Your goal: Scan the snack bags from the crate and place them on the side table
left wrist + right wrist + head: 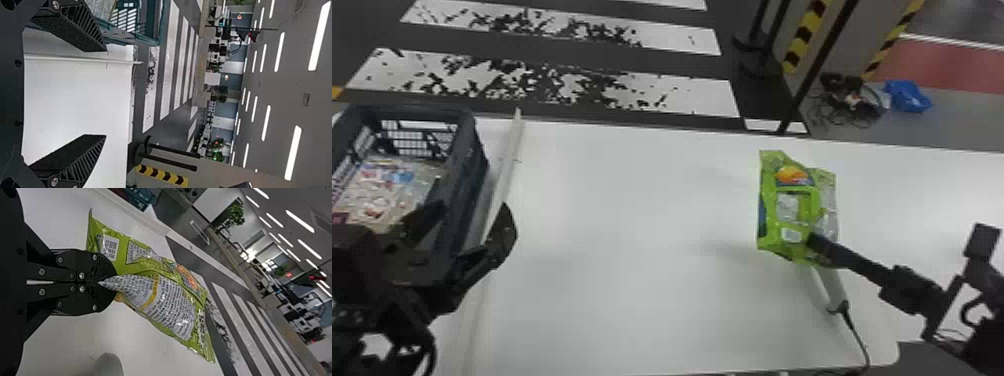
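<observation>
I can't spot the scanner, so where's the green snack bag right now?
In the head view, the green snack bag is right of centre, in the right gripper, above the white table.

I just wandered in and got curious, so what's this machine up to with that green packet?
The robot's right fingers are closed on the green snack bag, holding it near the handheld scanner at the white table. Its left fingers are open and empty beside the crate, which has more packets in it. The job is scanning snacks and moving them to a side table.
</observation>
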